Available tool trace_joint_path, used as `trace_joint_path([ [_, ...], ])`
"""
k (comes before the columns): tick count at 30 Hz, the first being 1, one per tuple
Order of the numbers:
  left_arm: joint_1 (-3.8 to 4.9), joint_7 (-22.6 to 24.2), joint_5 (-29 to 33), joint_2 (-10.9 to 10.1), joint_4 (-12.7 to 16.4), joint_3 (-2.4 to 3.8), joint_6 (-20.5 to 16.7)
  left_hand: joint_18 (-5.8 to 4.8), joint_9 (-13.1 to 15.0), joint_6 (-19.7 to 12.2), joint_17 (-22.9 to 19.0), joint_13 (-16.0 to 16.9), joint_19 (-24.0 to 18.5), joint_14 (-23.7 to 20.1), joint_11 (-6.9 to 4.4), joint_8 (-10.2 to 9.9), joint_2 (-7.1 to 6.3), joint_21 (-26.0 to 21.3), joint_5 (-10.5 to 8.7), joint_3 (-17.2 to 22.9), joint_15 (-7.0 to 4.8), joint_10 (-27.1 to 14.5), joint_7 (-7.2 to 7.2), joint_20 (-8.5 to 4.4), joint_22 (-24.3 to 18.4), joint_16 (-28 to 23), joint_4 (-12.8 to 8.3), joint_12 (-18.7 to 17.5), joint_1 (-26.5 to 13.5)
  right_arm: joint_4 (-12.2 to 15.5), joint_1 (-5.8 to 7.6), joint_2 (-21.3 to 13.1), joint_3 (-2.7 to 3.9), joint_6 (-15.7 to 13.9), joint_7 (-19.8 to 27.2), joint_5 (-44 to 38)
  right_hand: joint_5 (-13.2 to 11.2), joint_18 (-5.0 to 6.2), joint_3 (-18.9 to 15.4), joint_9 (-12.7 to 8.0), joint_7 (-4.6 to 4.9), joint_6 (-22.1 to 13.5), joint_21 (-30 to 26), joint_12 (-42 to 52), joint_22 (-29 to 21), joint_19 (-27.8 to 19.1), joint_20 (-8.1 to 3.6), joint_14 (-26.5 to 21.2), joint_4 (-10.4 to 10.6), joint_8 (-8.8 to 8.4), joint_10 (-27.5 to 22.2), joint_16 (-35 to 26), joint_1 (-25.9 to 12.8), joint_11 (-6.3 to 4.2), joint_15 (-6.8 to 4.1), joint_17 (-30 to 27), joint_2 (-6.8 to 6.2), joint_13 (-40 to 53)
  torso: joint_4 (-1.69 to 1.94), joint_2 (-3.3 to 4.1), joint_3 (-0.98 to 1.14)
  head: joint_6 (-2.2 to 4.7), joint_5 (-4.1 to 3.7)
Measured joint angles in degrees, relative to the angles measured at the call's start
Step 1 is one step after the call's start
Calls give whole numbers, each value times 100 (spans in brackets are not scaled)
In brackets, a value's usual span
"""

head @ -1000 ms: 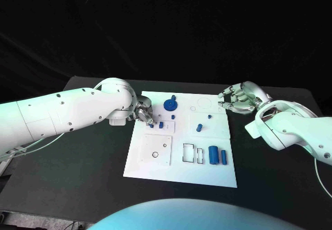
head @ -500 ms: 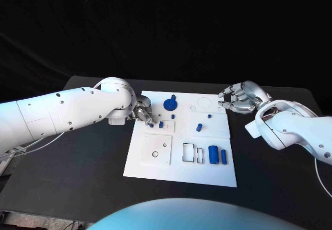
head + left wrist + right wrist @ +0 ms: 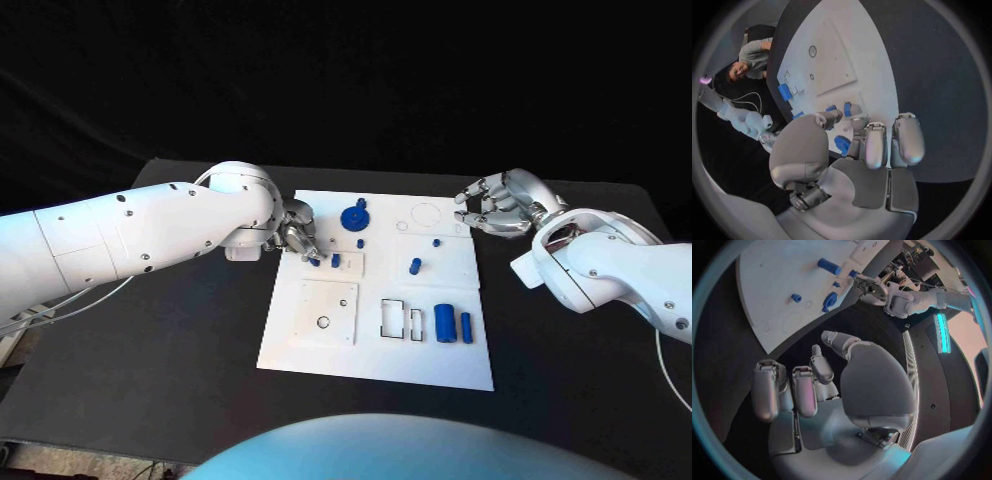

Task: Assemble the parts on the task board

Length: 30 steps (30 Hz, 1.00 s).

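Head view first: task board (image 3: 378,330) lies mid-bench (image 3: 188,350), blue parts (image 3: 446,322) on it. Left hand (image 3: 299,238) sits at the board's left edge, fingers hovering above a small blue part (image 3: 315,261). Right hand (image 3: 498,207) hovers off the board's far right corner.

Right wrist view: fingers (image 3: 804,390) loosely curled, apart, holding nothing.

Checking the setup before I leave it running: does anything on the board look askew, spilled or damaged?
Nothing stands out. The task board lies flat and the blue parts sit on it. The left hand works at its edge; the right hand hovers beside it.
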Motion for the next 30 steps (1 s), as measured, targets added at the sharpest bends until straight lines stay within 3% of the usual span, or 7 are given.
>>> trace_joint_path([
  [11, -1, 0, 11, 4, 2, 0, -5, 0, 0, 21, 0, 35, 21, 0, 0, -31, 123, 0, 0, -606, 0, 0, 21, -21, 20, 0, 13, 0, -190, -1, 0, 1, 0, -1, 0, 0, 0, 0, 0, -1, 0, 0, 0, 0, -1, 0, 0, 0, 0, 0, 0, 0, 0, 0, 0, -1, 0, 0, -1, 1, 3, -1, -1],
  [25, -1, 0, 49, 2, 34, 0, -4, 0, 0, 62, 0, 111, 21, 0, 1, -31, 185, 0, 0, -721, 0, 43, -20, -21, 48, 0, 17, 25, -294, 0, 0, 0, 0, -2, 0, 0, 0, 0, 0, -1, 0, 0, 0, 0, -1, 0, 0, 0, 0, 0, 0, 0, 0, 0, 0, -1, 0, 0, -2, 3, 3, -4, -13],
  [30, -1, 0, 57, -6, 44, 0, -2, 0, 1, 62, 0, 119, 21, 0, 1, -56, 319, 0, 0, -752, 0, 43, -20, -21, 52, 0, 17, 25, -340, 0, 0, 0, 0, -2, 0, 0, 0, 0, 0, -2, 0, 0, 0, 0, -1, 0, 0, 0, 0, 0, 0, 0, 0, 0, 0, -1, 0, 1, -1, 3, 3, -4, -16],
])
